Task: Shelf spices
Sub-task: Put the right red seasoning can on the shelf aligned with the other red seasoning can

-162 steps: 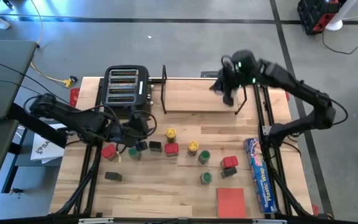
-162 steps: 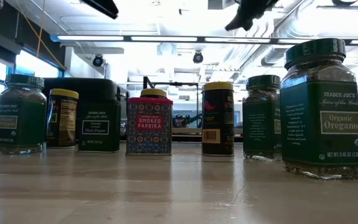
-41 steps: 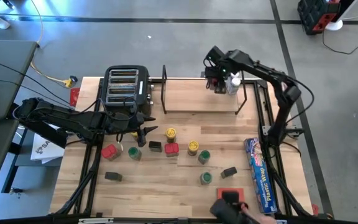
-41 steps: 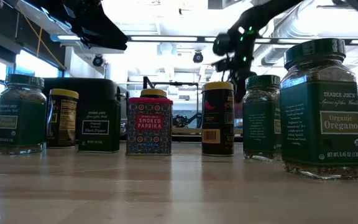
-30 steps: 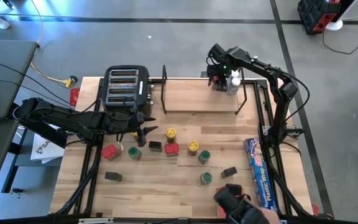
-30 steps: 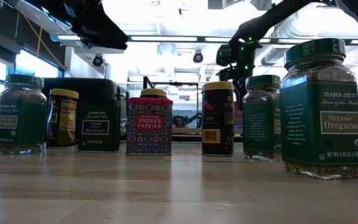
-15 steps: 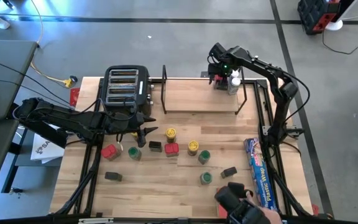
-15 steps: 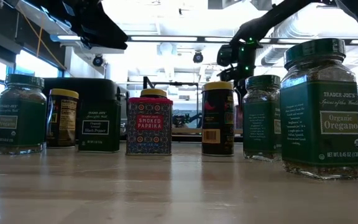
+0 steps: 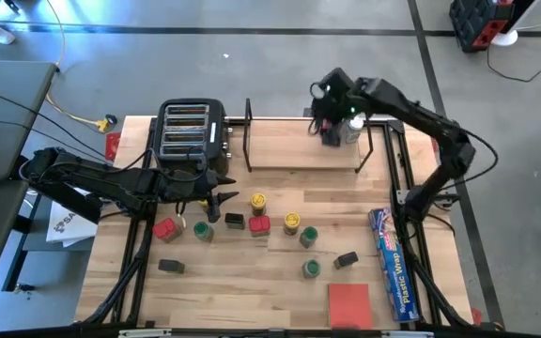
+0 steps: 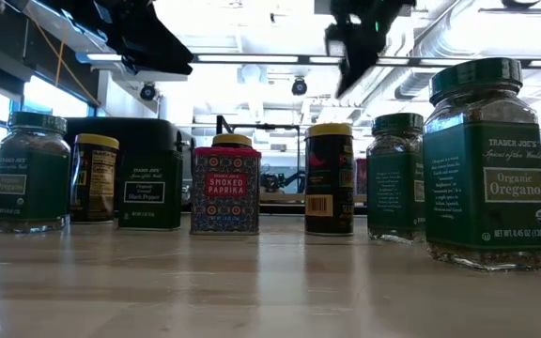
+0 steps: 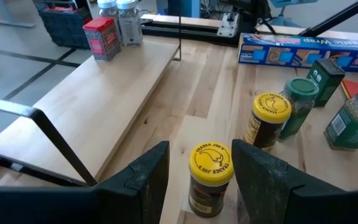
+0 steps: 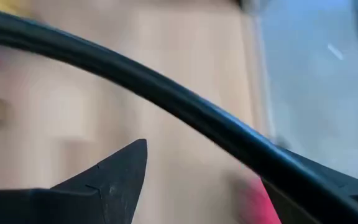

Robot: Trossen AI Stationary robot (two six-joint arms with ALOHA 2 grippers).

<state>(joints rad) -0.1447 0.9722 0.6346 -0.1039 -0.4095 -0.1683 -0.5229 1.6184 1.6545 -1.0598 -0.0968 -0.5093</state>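
**Tabletop update: another tin down on the shelf, right arm pulling off**

Across the wooden table (image 9: 280,282), plenty left to shelve; up on the shelf (image 9: 289,148), at its far right end, now counting a red tin (image 11: 100,37) beside two white-lidded jars (image 11: 122,17), all upright and close together.

Lifting the right gripper (image 9: 331,124) up and away from that cluster, where half a second ago it sat low against the jars; cannot tell whether open or closed, with the wrist view smeared by motion; looks like a release done and a retreat under way.

Gone too from the near edge by the flat red square (image 9: 349,302): a person's dark-sleeved reach.

Over on the left, no change for more than a second; hovering with the left gripper (image 11: 201,150) partly open and empty, lined up on a yellow-lidded jar (image 11: 210,167) standing just ahead of it, near the toaster (image 9: 192,131); not yet closed on anything.

Waiting on the table: a second yellow-lidded jar (image 9: 292,222), green-lidded jars (image 9: 308,236), red and black tins (image 9: 258,225); early days, then, judging by the count; likely next, a grab on that nearest yellow lid.
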